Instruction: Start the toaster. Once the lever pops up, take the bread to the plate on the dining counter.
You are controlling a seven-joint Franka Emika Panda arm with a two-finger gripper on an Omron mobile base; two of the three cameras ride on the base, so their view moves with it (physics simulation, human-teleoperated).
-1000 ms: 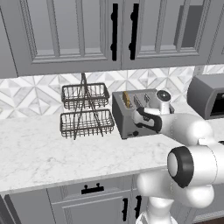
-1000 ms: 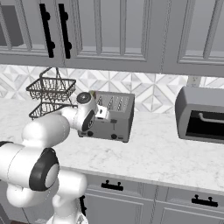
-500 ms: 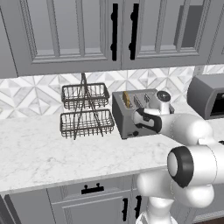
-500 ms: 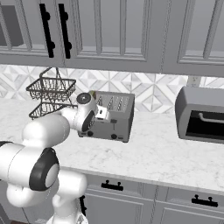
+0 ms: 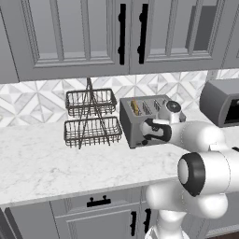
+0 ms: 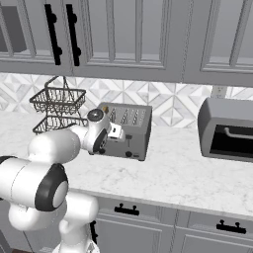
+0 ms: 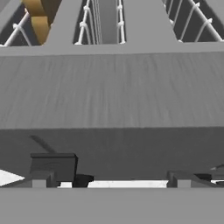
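Observation:
The grey toaster (image 5: pixel 140 122) (image 6: pixel 132 129) stands on the counter against the tiled wall. The tan bread (image 5: pixel 134 107) (image 7: pixel 40 17) sits in its leftmost slot. My gripper (image 5: pixel 147 132) (image 6: pixel 115 133) (image 7: pixel 109 179) is pressed close to the toaster's front face, open, with both finger tips (image 7: pixel 41 178) wide apart and nothing between them. A dark tab (image 7: pixel 53 165) that looks like the lever sits just above the left finger tip. The plate and the dining counter are out of view.
A two-tier black wire basket (image 5: pixel 91 116) (image 6: pixel 57 109) stands left of the toaster. A grey toaster oven (image 5: pixel 221 100) (image 6: pixel 230 129) stands to the right. Grey wall cabinets (image 5: pixel 121 32) hang above the white marble counter (image 5: pixel 42 158).

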